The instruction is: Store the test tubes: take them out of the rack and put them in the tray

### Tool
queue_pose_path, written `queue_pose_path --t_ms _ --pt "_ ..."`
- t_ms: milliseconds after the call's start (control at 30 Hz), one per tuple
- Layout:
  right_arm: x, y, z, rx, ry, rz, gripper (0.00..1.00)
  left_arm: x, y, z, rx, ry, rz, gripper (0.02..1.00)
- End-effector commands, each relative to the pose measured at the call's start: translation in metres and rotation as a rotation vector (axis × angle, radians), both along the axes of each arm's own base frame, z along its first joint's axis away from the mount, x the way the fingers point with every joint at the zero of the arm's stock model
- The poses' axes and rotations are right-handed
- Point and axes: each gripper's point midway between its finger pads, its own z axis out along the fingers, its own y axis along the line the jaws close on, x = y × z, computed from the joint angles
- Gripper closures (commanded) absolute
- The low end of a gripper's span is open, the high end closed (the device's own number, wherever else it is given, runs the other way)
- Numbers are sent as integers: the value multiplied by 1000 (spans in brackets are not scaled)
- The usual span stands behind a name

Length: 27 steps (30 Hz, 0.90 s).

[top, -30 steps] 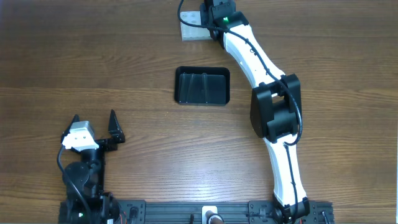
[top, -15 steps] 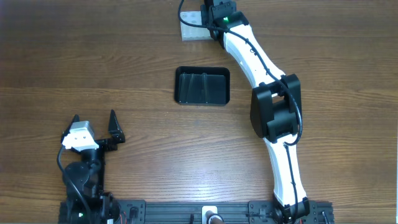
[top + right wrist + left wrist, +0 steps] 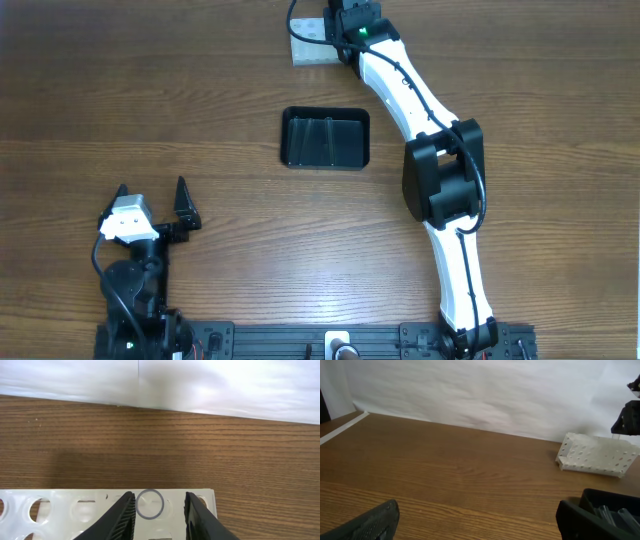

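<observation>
On the wooden table [image 3: 150, 110], the black tray [image 3: 325, 138] lies near the middle and serves as the fixed mark for everything else. The right arm [image 3: 440, 180] is the largest thing here. It stands at the table's near edge, to the right of the tray, passes the tray's right side and ends beyond the tray's far right corner. The left arm [image 3: 130, 270] is folded low, well to the near left of the tray, and nothing lies between it and the tray. The left gripper [image 3: 152, 188] has its two fingers spread wide with nothing between them.

Behind the tray, well apart from it, sits the white rack [image 3: 310, 45], a perforated block with rows of round holes. A white backdrop [image 3: 470, 395] rises just past it, at the table's far edge. The right gripper [image 3: 159, 502] is over the rack's right end, the end farther from the left arm. Its fingers are apart and flank the rim of one clear test tube [image 3: 150, 504], which stands upright in a hole there. The rim is close to one finger, with a clear gap to the other.

Inside the tray lie a few clear tubes [image 3: 611, 512], side by side on its floor.
</observation>
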Motion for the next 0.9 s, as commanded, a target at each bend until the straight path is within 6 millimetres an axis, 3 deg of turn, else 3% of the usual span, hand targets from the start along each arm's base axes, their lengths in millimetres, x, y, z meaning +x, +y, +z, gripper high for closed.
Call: queue_pose_path --t_ms 33,400,533,733,900 --pt "5 -8 -7 -14 -7 -19 678 0 0 -1 15 0 3 20" --pt "9 -18 -12 -41 -9 -33 608 0 0 -1 15 1 3 20" --pt "10 -19 -12 -46 -10 -30 673 0 0 -1 15 0 3 20" --pt "10 -20 -15 -47 -6 -32 689 0 0 -1 15 0 3 20" --pt "10 -20 -15 -47 -6 -32 794 0 0 -1 15 1 3 20"
